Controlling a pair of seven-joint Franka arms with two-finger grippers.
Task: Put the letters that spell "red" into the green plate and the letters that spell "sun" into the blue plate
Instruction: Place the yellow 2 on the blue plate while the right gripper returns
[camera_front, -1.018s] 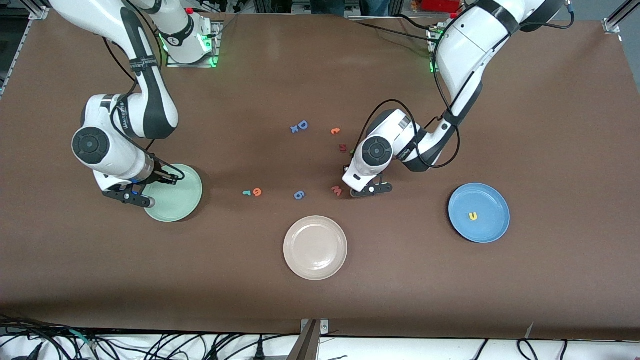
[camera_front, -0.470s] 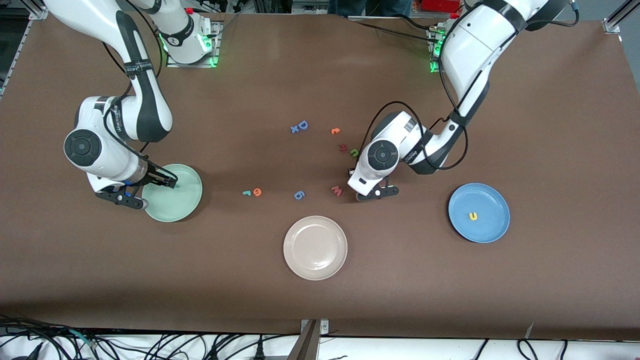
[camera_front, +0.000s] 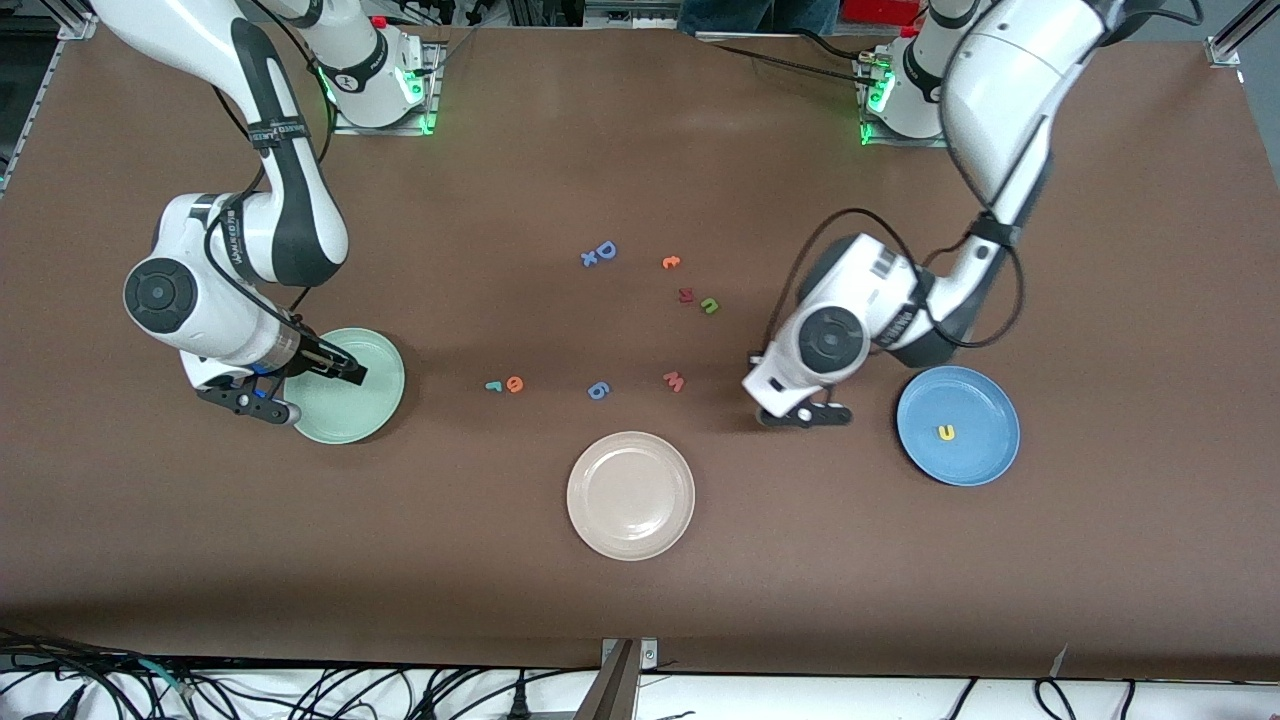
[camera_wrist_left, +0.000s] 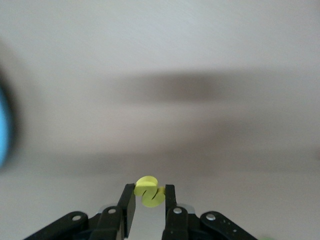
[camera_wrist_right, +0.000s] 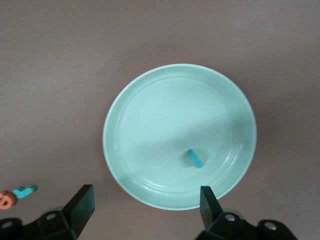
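My right gripper (camera_front: 305, 390) hangs open over the green plate (camera_front: 375, 400), and its jaws hold nothing. In the right wrist view a teal letter (camera_wrist_right: 196, 158) lies in the green plate (camera_wrist_right: 150, 125) between the open fingers (camera_wrist_right: 82, 200). The teal "r" (camera_front: 493, 385) and orange "e" (camera_front: 515, 383) lie together mid-table. My left gripper (camera_front: 803, 416) is shut on the yellow "s" (camera_wrist_left: 150, 191), over the table between the pink "w" (camera_front: 674, 381) and the blue plate (camera_front: 985, 400). A yellow "u" (camera_front: 945, 432) lies in the blue plate. The green "n" (camera_front: 709, 306) rests on the table.
A cream-white plate (camera_front: 630, 520) sits nearest the front camera at mid-table. Loose letters lie farther back: a blue "D" (camera_front: 600, 252), an orange letter (camera_front: 671, 262), a dark red letter (camera_front: 686, 295) beside the green "n", and a blue letter (camera_front: 598, 390) beside the "w".
My right gripper opened over the green plate and the teal letter now lies in it. My left arm carried the yellow "s" away from the pink "w" toward the blue plate, uncovering the green "n".
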